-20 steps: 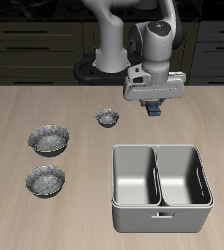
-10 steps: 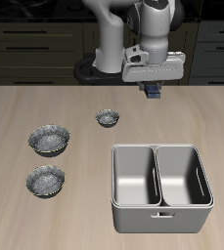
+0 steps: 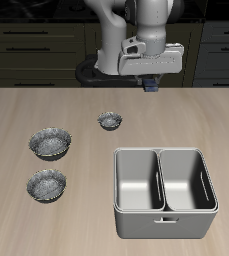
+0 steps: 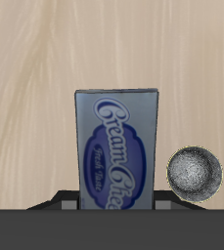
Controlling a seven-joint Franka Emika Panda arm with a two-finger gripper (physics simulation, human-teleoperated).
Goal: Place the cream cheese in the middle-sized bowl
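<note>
Cream cheese (image 3: 151, 86) pinched in the gripper (image 3: 151, 88), high above the surface (image 3: 86, 210) at its back.

Exterior view: three speckled bowls sit on the wood, the tiny bowl (image 3: 110, 121) farthest back, the middle-sized bowl (image 3: 47, 184) nearest the front edge beside the wider bowl (image 3: 50, 143); a two-part steel bin (image 3: 164, 190) stands apart. Wrist view: the cream cheese (image 4: 117, 149) fills the gripper's grasp, its label legible, with one small speckled bowl (image 4: 195, 174) on the wood below.
</note>
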